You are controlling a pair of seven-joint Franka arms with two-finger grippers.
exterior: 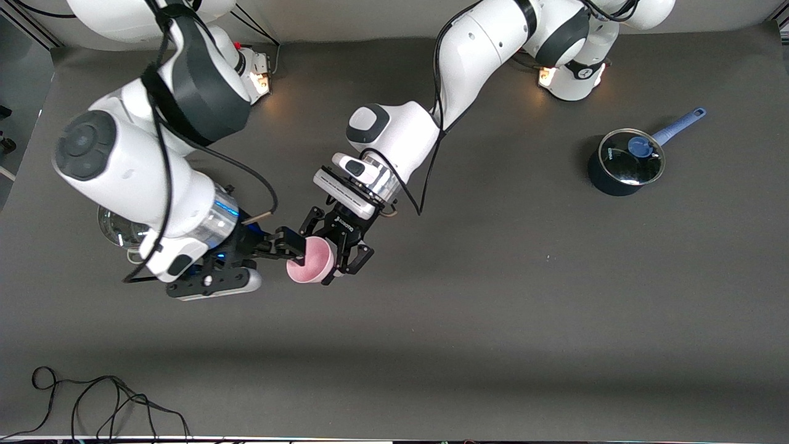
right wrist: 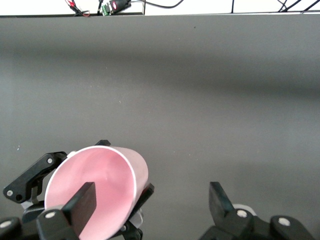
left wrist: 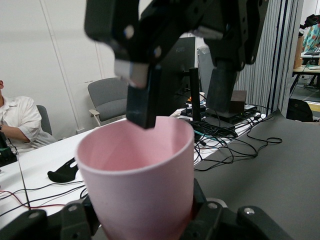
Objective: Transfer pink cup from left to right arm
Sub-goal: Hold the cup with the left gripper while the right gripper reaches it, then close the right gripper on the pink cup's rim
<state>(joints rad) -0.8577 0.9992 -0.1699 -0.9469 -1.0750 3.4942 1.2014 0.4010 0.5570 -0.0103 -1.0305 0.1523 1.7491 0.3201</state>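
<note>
Left pincer [exterior: 333, 256]: clamped on pink cup [exterior: 310, 260], aloft over counter [exterior: 493, 308]; right pincer [exterior: 294, 245]: spread wide, one finger [right wrist: 82, 200] inside cup's mouth, gripping nothing.

Small white lettering stands on the black body of the left gripper [exterior: 336, 246] in the front view, near the middle of the frame, but its letters cannot be made out. A monitor [left wrist: 180, 75] in the left wrist view bears a faint, unreadable logo.

pink cup [exterior: 310, 260] | pale, handleless | tilted | aloft over table
</note>
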